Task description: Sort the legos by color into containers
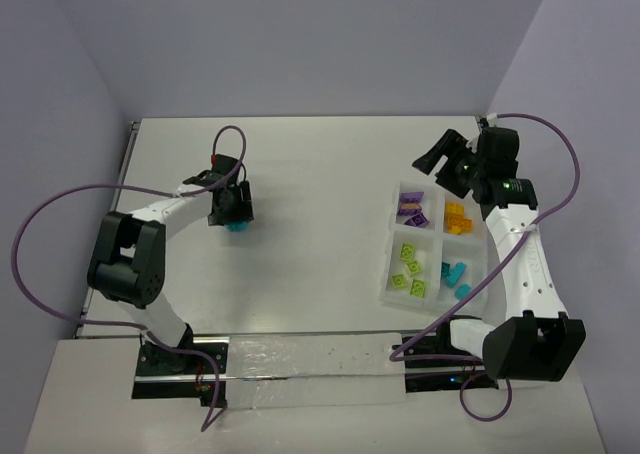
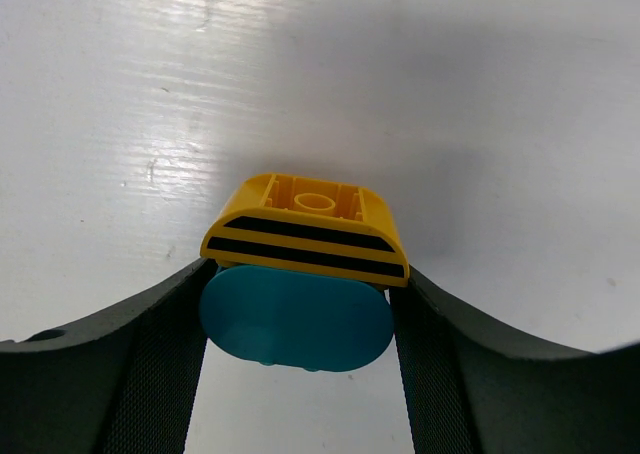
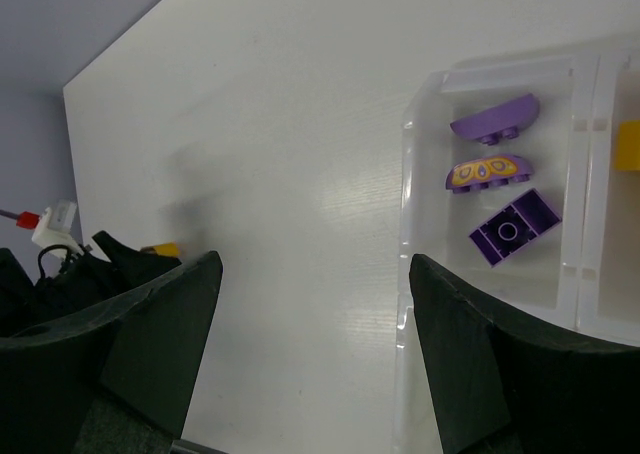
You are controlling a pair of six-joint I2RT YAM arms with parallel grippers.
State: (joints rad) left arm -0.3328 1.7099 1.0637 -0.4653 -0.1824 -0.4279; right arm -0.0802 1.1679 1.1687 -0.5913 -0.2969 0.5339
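Pretty much at the tail end of this one, I'd say. The tray (image 1: 390,290) on the right of the table (image 1: 320,164) already has its four compartments sorted by colour: purple bricks (image 1: 412,207) far left, orange ones (image 1: 457,216) far right, lime green ones (image 1: 410,270) near left, teal ones (image 1: 456,274) near right. I can't spot any loose bricks lying around on the table. What's left is the yellow-and-teal pair (image 2: 300,274), a striped yellow brick stuck to a rounded teal piece. It's clamped between the fingers of the left end effector (image 1: 234,214) on the left side of the table, well away from the tray. Can't tell whether it's lifted or touching the table. Since it's two colours joined, my guess is it needs pulling apart before each half goes to its compartment. The right end effector (image 3: 315,344) is spread wide with nothing in it, hovering just off the tray's purple corner, so it looks well placed to help with the split.
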